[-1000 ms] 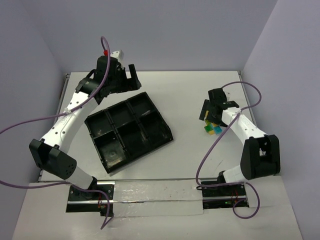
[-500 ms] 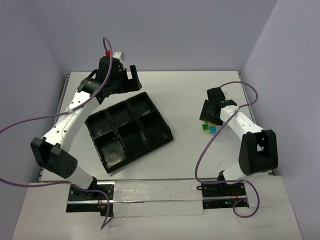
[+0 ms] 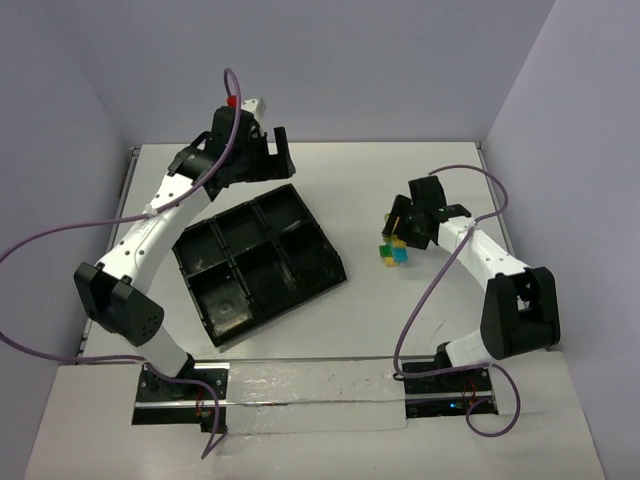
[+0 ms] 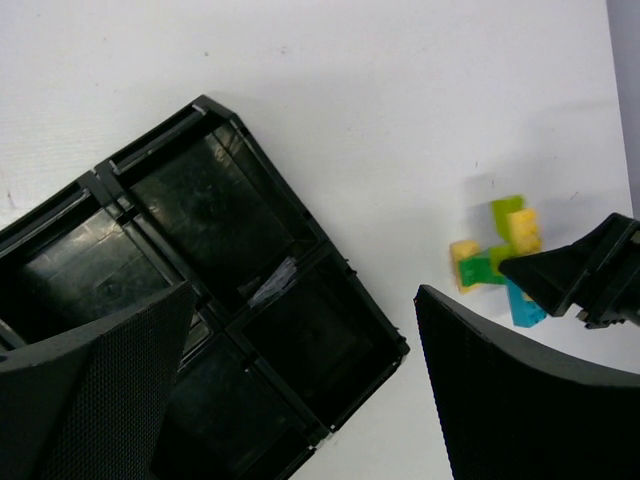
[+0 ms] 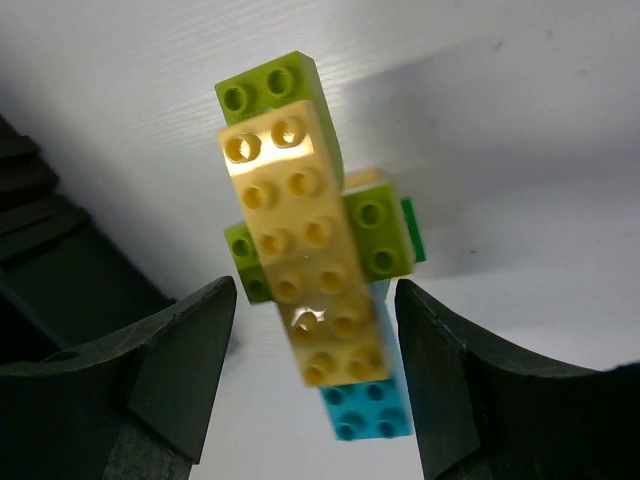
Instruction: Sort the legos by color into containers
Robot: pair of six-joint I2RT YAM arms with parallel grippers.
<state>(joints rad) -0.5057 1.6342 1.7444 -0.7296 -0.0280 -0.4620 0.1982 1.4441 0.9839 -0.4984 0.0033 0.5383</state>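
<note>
Legos (image 3: pixel 391 251) all in one stuck clump right of the tray (image 3: pixel 283 309), pinched in the half-closed right gripper (image 5: pixel 315 295). Left gripper (image 4: pixel 305 290) wide open past the tray's far edge, holding nothing. None sorted yet, whole job left.

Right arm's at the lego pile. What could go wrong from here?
1. The legos look clumped, yellow over green and blue, inside the right gripper: a release may drop all colours at once.
2. The left gripper hangs open near the tray: the arms might clash at drop-off.
</note>
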